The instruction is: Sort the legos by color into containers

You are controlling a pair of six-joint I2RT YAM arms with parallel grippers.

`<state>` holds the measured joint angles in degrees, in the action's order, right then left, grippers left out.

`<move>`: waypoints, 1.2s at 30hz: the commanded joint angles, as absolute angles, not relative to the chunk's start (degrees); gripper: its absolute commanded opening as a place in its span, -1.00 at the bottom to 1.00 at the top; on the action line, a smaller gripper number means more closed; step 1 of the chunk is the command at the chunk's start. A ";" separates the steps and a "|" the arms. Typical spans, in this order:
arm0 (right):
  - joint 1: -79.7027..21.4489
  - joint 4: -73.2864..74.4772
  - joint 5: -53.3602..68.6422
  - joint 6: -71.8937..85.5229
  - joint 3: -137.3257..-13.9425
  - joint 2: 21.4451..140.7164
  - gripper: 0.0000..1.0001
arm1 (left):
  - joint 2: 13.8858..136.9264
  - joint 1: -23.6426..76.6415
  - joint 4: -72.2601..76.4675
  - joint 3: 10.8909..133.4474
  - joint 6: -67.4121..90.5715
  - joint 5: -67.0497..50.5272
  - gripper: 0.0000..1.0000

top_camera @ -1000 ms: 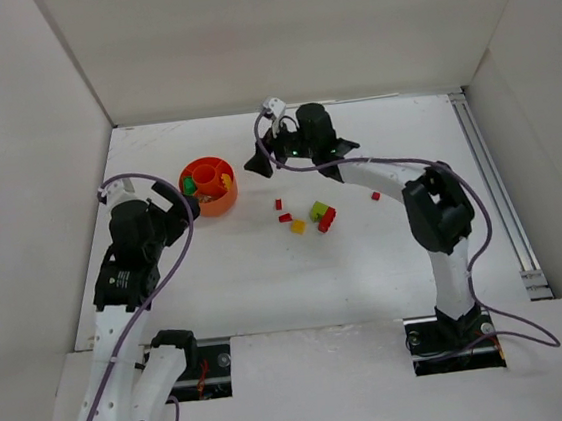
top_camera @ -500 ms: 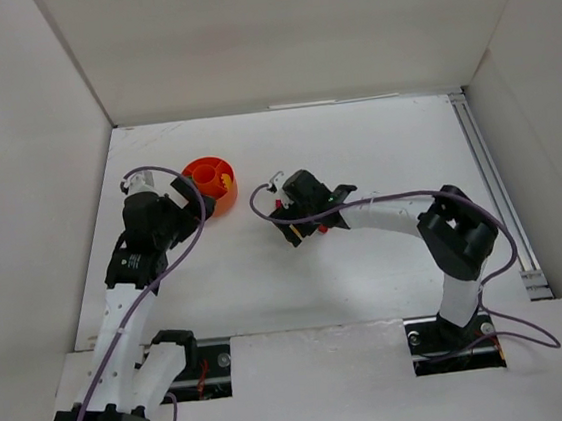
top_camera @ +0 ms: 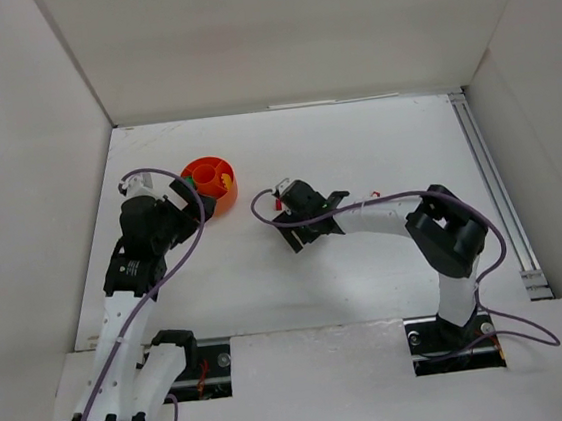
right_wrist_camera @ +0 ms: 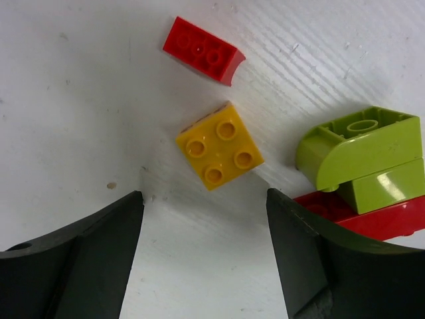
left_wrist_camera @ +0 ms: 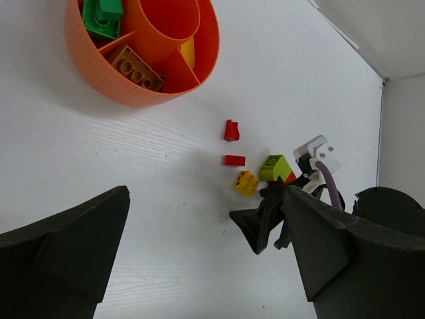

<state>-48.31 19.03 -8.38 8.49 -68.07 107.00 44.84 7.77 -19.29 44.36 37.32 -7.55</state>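
The orange divided bowl (top_camera: 209, 177) (left_wrist_camera: 143, 60) stands at the back left and holds a green lego (left_wrist_camera: 103, 16), a brown lego (left_wrist_camera: 136, 67) and a yellow one (left_wrist_camera: 188, 53) in separate compartments. Loose on the table lie three red legos (left_wrist_camera: 231, 130) (left_wrist_camera: 234, 160), a yellow lego (right_wrist_camera: 220, 145) (left_wrist_camera: 246, 182) and a lime lego (right_wrist_camera: 362, 156) (left_wrist_camera: 275, 167) resting on a red one (right_wrist_camera: 378, 216). My right gripper (top_camera: 293, 227) (right_wrist_camera: 202, 256) is open, low over the table, with the yellow lego just beyond its fingertips. My left gripper (top_camera: 192, 202) (left_wrist_camera: 206, 256) is open and empty beside the bowl.
White walls enclose the table on three sides. A metal rail (top_camera: 492, 188) runs along the right edge. The right arm (top_camera: 392, 214) and its purple cable cover the lego cluster in the top view.
My right gripper swung from the back of the table down over the loose legos. My left gripper stayed beside the bowl. Both stayed open.
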 commanded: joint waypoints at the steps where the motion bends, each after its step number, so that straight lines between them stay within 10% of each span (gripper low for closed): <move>1: -48.34 17.93 -12.13 10.37 -70.83 109.59 0.58 | 44.03 7.56 -18.28 44.03 36.39 -7.73 1.00; 11: -47.11 15.74 -14.60 10.64 -73.92 111.01 0.15 | 43.51 7.56 -18.28 44.03 36.39 -7.73 1.00; 21: -47.11 15.21 -12.83 8.53 -75.93 112.58 0.32 | 43.51 7.56 -18.81 44.56 36.39 -7.73 1.00; 30: -47.11 17.49 -13.80 9.32 -76.99 109.43 -0.38 | 43.51 7.56 -19.34 46.14 36.39 -6.60 1.00; 36: -47.11 14.10 -8.10 -0.13 -78.22 104.51 -0.41 | 44.73 7.56 -19.34 46.67 36.39 -5.98 1.00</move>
